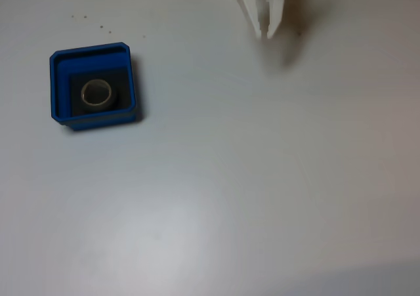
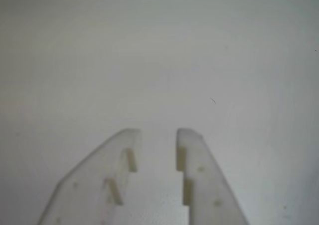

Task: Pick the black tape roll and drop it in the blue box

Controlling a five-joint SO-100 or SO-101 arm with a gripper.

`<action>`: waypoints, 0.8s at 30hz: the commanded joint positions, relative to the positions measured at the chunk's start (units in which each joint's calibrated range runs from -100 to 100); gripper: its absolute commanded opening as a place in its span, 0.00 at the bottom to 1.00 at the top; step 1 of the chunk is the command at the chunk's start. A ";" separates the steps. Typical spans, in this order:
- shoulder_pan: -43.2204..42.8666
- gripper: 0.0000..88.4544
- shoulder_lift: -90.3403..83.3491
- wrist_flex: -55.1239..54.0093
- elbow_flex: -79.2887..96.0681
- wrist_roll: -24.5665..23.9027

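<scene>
Pincer (image 2: 158, 133) empty over bare white table (image 2: 159, 55), jaws parted by a narrow gap. Farther off, black tape roll (image 1: 98, 93) lying flat inside blue box (image 1: 93, 51), well apart from the pincer (image 1: 268, 33). Probably light, stiff, slightly slick; best pinched across the ring wall.

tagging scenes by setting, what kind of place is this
Probably a hobby or lab tabletop: a bare white table, a white end effector above it, and a blue box holding a tape roll.

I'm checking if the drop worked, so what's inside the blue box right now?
The black tape roll lies flat on the dark floor of the blue box, its pale core facing up. The floor under the roll is covered.
</scene>
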 commanded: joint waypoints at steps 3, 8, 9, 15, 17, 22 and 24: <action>-0.27 0.01 -4.33 -1.48 0.81 0.13; -0.07 0.01 -4.24 -1.39 0.81 0.30; -0.07 0.01 -4.24 -1.31 0.81 0.30; 0.03 0.01 -4.16 -1.31 0.81 0.30; 0.03 0.01 -4.16 -1.31 0.81 0.30; 0.03 0.01 -4.16 -1.31 0.81 0.30; 0.03 0.01 -4.16 -1.31 0.81 0.30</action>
